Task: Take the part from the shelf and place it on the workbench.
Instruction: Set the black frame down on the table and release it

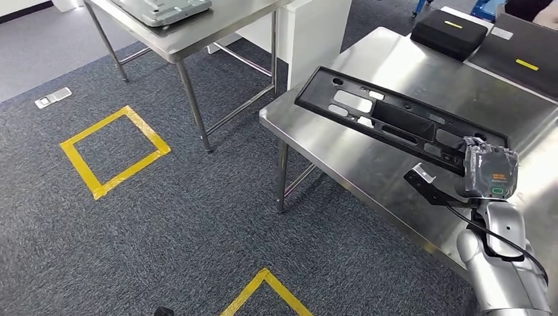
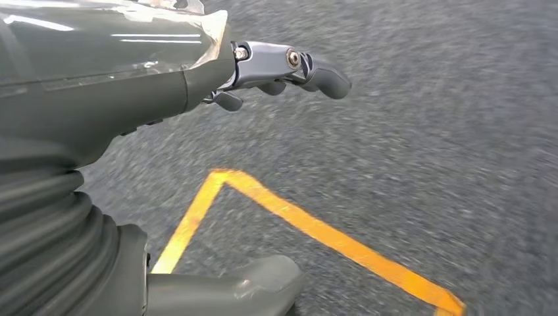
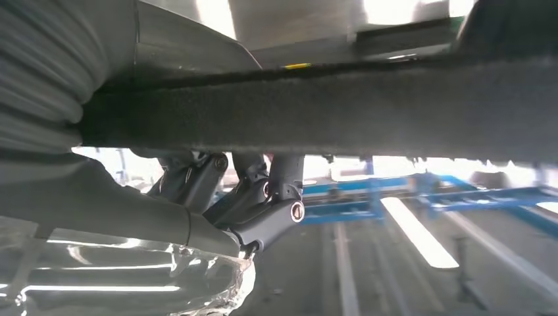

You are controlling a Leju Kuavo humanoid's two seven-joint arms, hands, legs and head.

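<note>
Right hand [image 1: 468, 164] fingers grip the black part [image 1: 395, 118] over the steel workbench [image 1: 368, 164]; left hand [image 2: 197, 72] fingers spread empty above grey carpet [image 1: 164, 217].

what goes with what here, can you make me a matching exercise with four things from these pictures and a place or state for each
Things:
1. black part
2. left hand
3. grey tray
4. black case

Places or states:
A. at the far end of the workbench, with a yellow mark on its lid
B. gripped at one end by the right hand, above the workbench
C. on the other steel table, further off
D. holding nothing, above carpet with yellow tape

Pairs: 1-B, 2-D, 3-C, 4-A
</note>
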